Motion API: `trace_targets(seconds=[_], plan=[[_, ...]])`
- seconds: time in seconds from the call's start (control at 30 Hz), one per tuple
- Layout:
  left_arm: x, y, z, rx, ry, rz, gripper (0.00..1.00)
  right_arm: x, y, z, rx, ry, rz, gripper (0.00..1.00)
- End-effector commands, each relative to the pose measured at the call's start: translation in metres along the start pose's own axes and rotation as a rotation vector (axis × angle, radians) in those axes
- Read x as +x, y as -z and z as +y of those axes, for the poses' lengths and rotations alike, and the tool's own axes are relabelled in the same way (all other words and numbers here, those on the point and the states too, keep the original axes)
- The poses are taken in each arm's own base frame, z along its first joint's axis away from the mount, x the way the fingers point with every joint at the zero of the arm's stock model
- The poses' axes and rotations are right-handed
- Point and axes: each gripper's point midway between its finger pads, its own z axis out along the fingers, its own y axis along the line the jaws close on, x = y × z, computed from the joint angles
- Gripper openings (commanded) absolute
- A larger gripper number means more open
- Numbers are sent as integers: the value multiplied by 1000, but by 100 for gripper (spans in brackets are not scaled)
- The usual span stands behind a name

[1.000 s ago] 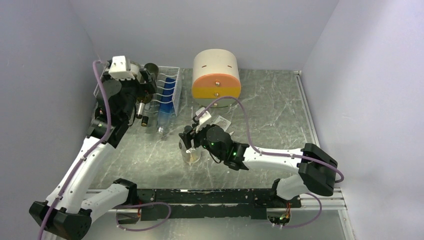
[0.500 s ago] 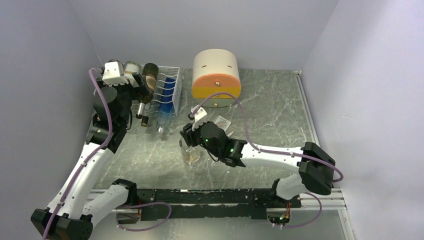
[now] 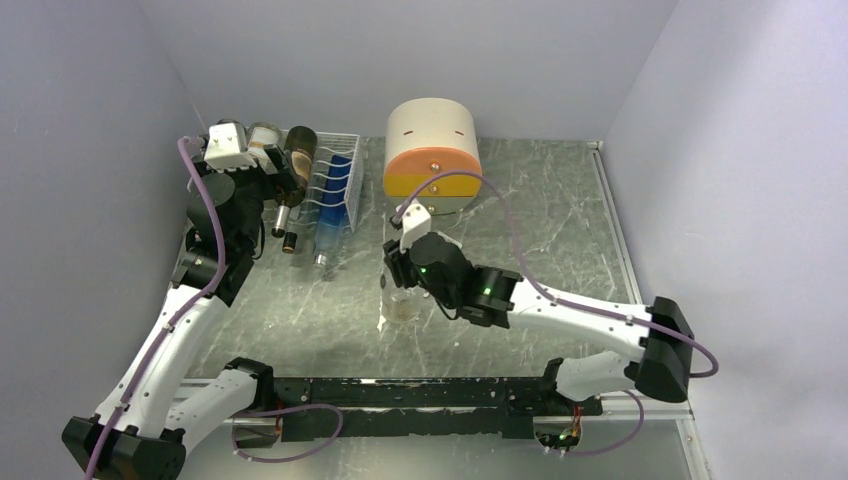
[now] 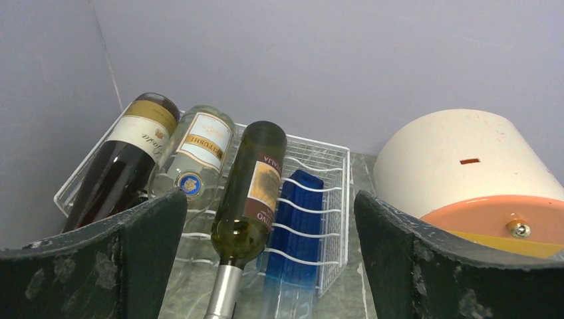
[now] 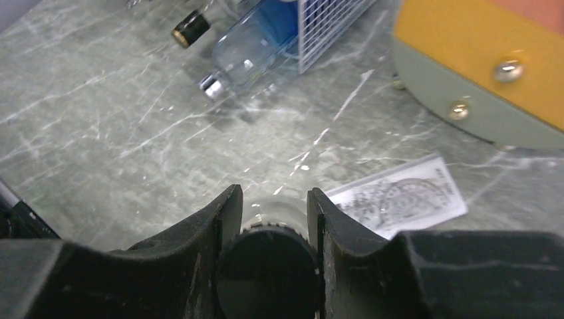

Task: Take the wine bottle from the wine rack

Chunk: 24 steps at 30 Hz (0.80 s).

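**White wine rack point(image 4: 319, 174), far-left tabletop corner**

The left wrist view shows us three wine bottles point(image 4: 199, 153) lying on it, left gripper point(image 4: 269, 206) released before them. Right gripper point(image 5: 273, 199) clenches a black cap point(image 5: 266, 272); overhead we barely make out its clear bottle point(image 3: 403, 308).

A dark bottle point(image 4: 123, 166), clear bottle point(image 4: 197, 147), green bottle point(image 4: 256, 186) and blue bottle point(image 4: 297, 216) are laid side by side in the wine rack point(image 4: 322, 159) at the counter's point(image 4: 193, 299) far corner, framed by the wide-spread left gripper point(image 4: 269, 199).

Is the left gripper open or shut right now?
Open: the left gripper has its fingers wide apart, gripping nothing, facing the wine rack.
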Motion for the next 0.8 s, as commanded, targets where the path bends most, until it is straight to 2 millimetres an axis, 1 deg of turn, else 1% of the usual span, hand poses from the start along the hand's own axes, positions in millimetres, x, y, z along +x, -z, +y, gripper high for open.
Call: trace_targets(seconds=[0.0, 0.07, 0.13, 0.2, 0.33, 0.47, 0.6, 0.67, 0.77], plan=[[-8, -2, 3, -15, 10, -34, 98, -106, 49, -35, 134, -102, -261, 0], [-7, -3, 4, -22, 9, -29, 98, -113, 60, -54, 203, -90, -280, 0], [-6, -4, 3, -17, 14, -19, 97, -113, 68, -80, 309, -79, -279, 0], [-4, -5, 2, -9, 12, -19, 97, -112, 73, -115, 421, -96, -272, 0], [0, -8, 1, -10, 10, 1, 97, -108, 76, -182, 550, -157, -252, 0], [6, -11, -2, 4, 7, 9, 98, -111, 79, -243, 662, -203, -270, 0], [7, -12, -5, 18, 3, 23, 97, -111, 82, -307, 806, -243, -285, 0], [7, -12, -4, 14, -3, 15, 98, -112, 83, -337, 851, -283, -309, 0], [5, -12, -2, 3, -10, 18, 98, -115, 86, -372, 942, -268, -342, 0]])
